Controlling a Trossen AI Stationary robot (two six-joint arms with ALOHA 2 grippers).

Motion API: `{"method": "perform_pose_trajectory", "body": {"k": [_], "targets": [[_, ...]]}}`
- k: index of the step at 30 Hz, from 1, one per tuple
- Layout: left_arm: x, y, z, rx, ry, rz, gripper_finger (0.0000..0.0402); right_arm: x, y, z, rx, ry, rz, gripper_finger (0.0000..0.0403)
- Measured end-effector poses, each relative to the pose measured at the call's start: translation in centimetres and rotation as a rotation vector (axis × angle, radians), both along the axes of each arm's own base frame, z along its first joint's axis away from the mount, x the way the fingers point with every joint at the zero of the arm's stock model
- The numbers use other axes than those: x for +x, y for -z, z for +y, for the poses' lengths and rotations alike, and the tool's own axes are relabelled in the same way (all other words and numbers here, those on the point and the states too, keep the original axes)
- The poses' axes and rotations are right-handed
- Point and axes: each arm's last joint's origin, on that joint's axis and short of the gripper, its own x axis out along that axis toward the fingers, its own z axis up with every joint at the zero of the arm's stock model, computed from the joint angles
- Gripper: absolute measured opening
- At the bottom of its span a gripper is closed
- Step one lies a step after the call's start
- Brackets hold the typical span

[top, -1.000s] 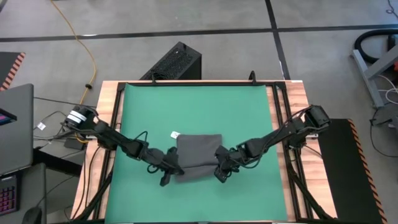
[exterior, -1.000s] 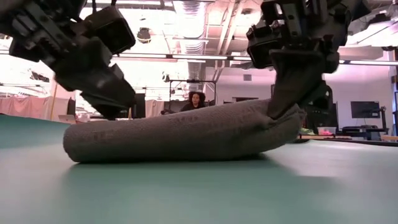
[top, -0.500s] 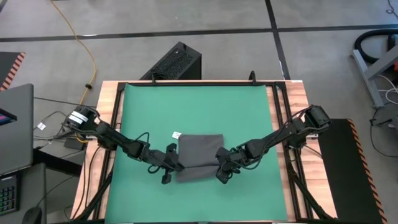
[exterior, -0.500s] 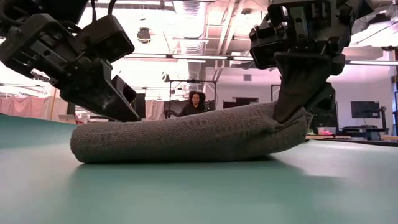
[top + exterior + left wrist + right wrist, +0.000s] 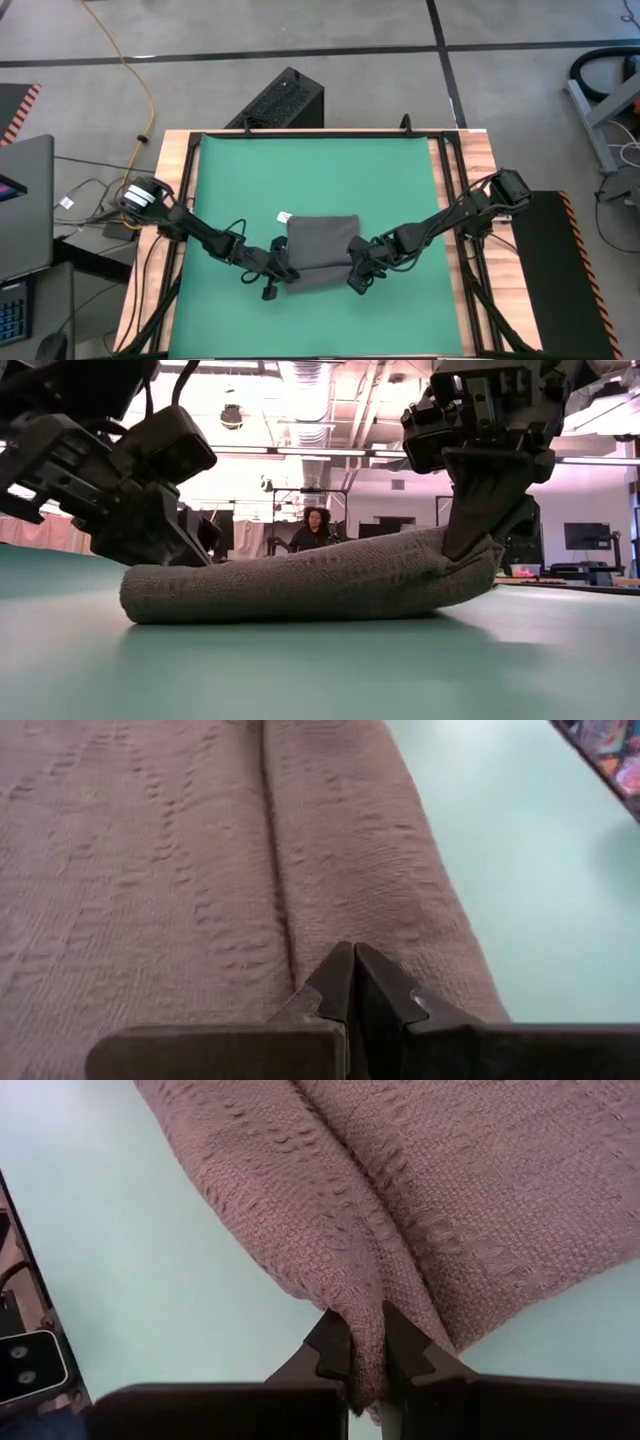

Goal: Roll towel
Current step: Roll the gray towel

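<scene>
The dark grey towel (image 5: 320,240) lies on the green mat (image 5: 320,170), its near part rolled into a thick roll (image 5: 300,580) that rests on the mat. Its white tag (image 5: 283,216) sits at the far left corner. My left gripper (image 5: 280,272) is shut at the roll's left end; in the left wrist view its tips (image 5: 353,960) are over the crease between the roll and the flat cloth. My right gripper (image 5: 355,272) is shut on the roll's right end (image 5: 470,550). My left gripper's shut fingertips (image 5: 340,975) stand at the crease (image 5: 280,910) between roll and flat cloth, near the towel's left end; I cannot tell whether they touch it. My right gripper pinches a fold of the roll (image 5: 365,1305) at the towel's right end between its two fingers, slanting down from above. That end (image 5: 455,560) is raised a little, while the rest of the roll lies on the mat.
The mat covers most of the wooden table, with bare green all round the towel. A black box (image 5: 280,100) stands on the floor beyond the far edge, a laptop (image 5: 20,200) to the left. A person (image 5: 316,525) sits far behind in the room.
My left gripper has come down from above the mat to the towel's left end. The roll's left end has drawn in slightly toward the right. My right gripper has kept its hold on the raised right end.
</scene>
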Motion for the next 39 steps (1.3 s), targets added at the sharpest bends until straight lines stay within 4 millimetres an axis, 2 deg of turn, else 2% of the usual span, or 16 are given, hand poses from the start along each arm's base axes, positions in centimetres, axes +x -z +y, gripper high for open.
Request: {"method": "perform_pose_trajectory", "body": {"k": [5, 9, 13, 17, 23, 31, 39], "targets": [[-0.2, 1.1, 0.2, -0.005, -0.007, 0.055, 0.0000, 0.1, -0.3, 0.3, 0.058, -0.056, -0.016, 0.0031], [-0.1, 1.2, 0.5, -0.091, 0.030, 0.104, 0.0000, 0.0, -0.9, 0.0, 0.070, -0.059, -0.033, 0.0031], [-0.3, 1.4, 0.5, -0.191, 0.098, 0.182, 0.0000, 0.5, -1.5, -1.6, 0.129, 0.026, -0.028, 0.0031], [-0.4, 1.5, 0.5, -0.219, 0.148, 0.220, 0.0000, 1.0, -1.6, -3.6, 0.203, 0.114, -0.011, 0.0031], [-0.5, 1.5, 0.5, -0.234, 0.163, 0.224, 0.0000, 1.7, -0.7, -5.3, 0.288, 0.183, 0.051, 0.0031], [-0.4, 1.4, 0.4, -0.271, 0.200, 0.232, 0.0000, 1.3, 0.3, -7.8, 0.325, 0.245, 0.105, 0.0031], [-0.4, 1.4, 0.3, -0.312, 0.207, 0.239, 0.0000, 0.7, 1.3, -8.6, 0.317, 0.269, 0.140, 0.0031]]}}
